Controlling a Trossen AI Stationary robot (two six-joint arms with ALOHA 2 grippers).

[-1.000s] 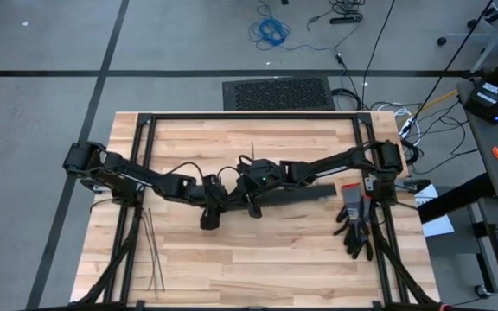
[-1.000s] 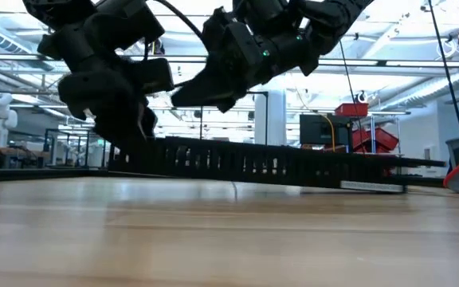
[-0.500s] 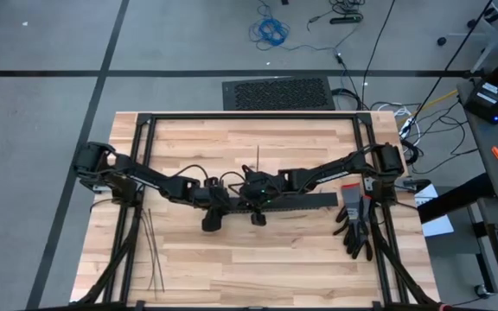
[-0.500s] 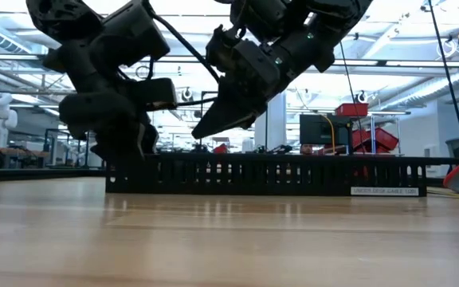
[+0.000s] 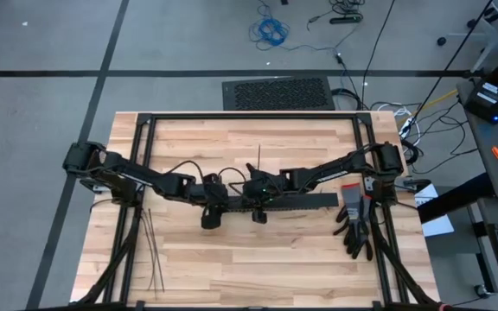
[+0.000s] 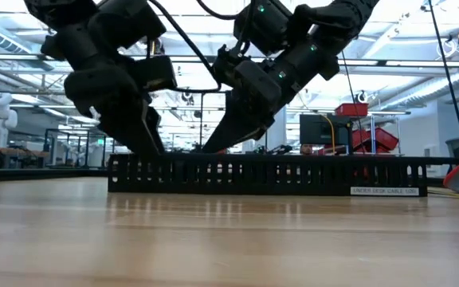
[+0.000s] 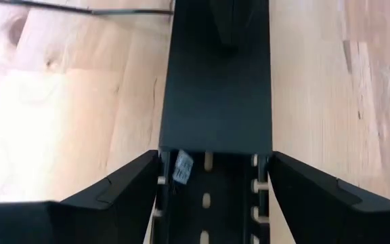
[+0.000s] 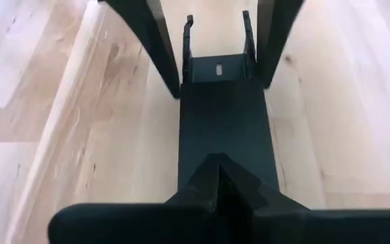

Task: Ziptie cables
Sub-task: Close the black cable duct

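- Left gripper [image 7: 212, 196]: fingers [image 7: 117, 193] spread wide, one on each side of the black duct [image 7: 215, 88].
- Right gripper [image 8: 220, 177]: fingers pressed together, tip over the duct's cover.
- Zipties [image 5: 151, 246] lie well apart from both grippers, except one sticking out from the duct by the right gripper.

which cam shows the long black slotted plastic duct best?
Low view: the long black slotted plastic duct shows its full side, slots and label. High view has it mostly under the arms. Left wrist view sees one end between open claw fingers; right wrist view, its top.
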